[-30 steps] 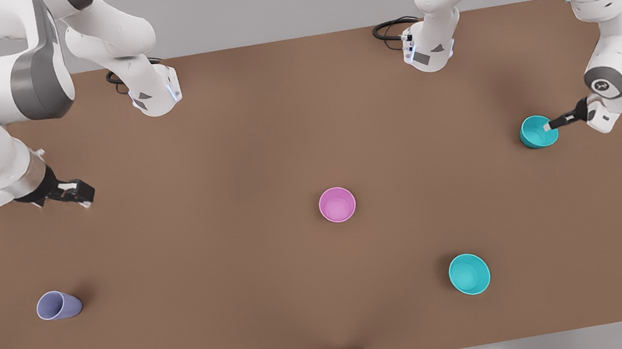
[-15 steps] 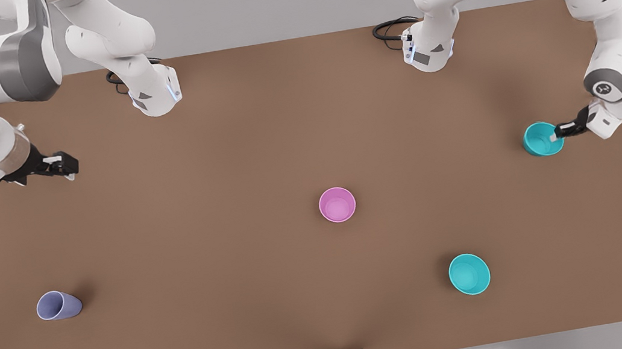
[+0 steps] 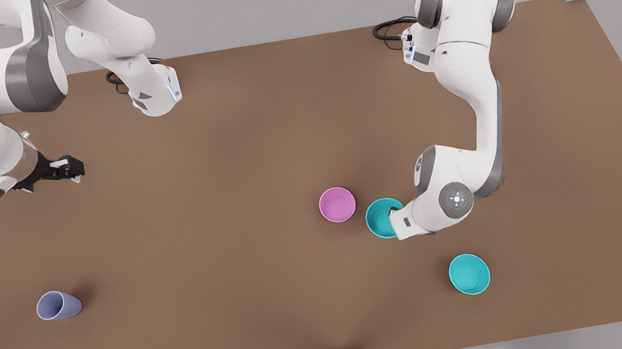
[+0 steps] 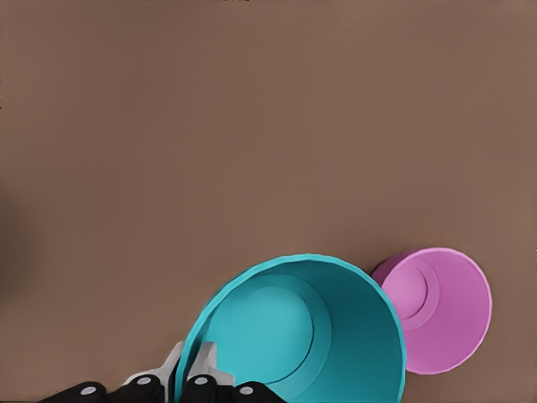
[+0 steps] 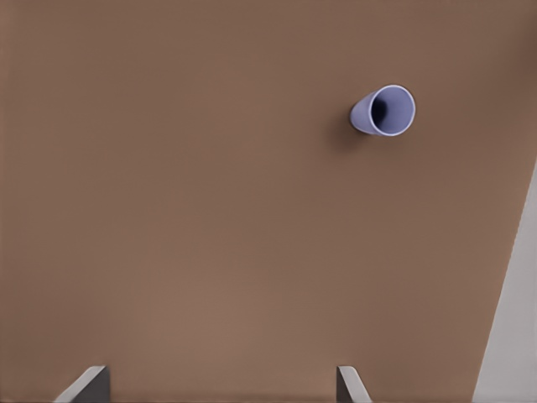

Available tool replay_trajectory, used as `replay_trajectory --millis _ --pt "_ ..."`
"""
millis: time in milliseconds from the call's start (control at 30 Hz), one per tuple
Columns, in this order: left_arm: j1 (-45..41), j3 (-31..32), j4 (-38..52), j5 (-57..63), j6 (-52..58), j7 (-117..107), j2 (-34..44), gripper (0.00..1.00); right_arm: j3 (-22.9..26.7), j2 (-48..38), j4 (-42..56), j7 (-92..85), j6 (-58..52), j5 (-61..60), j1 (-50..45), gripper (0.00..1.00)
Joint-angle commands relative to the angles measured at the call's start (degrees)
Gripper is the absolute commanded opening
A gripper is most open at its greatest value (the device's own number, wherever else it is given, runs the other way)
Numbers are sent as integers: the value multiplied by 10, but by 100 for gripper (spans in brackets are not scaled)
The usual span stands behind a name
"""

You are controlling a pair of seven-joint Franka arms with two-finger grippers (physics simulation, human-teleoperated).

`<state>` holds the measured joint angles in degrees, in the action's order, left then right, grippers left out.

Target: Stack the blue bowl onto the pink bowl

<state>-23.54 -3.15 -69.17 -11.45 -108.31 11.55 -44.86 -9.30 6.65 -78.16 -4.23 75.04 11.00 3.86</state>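
One left end effector [image 4: 191, 374] pinches blue bowl [image 4: 302, 332] rim beside pink bowl [image 4: 440, 306].

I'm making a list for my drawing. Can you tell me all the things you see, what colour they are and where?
blue bowl: 1, deep teal-blue, held beside the pink bowl
pink bowl: 1, pink, table middle
turquoise bowl: 1, lighter turquoise, near edge, front view's right
cup: 1, lavender-purple, front view's left
table: 1, brown
left gripper: 1, fingers shut on the blue bowl's rim
right gripper: 1, fingers open, waits at the front view's left
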Motion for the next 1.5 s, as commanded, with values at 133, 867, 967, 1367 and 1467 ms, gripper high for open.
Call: replay_trajectory --millis 133,867,967,1367,1467 --pt "-26 24 18 -10 62 -554 -11 21 -1 4 0 -39 0 -1 0 100" --pt "-41 82 -108 -11 -87 -570 25 21 0 17 0 -38 -1 -9 0 100" --pt "-41 83 -117 -10 -81 -569 26 21 0 18 0 -38 -1 -10 1 100" --pt "-42 91 -156 -7 -81 -569 43 21 -1 24 0 -38 -1 -10 1 100" --pt "-42 92 -161 -2 -83 -567 43 100 0 25 -1 -38 -1 -15 1 100"
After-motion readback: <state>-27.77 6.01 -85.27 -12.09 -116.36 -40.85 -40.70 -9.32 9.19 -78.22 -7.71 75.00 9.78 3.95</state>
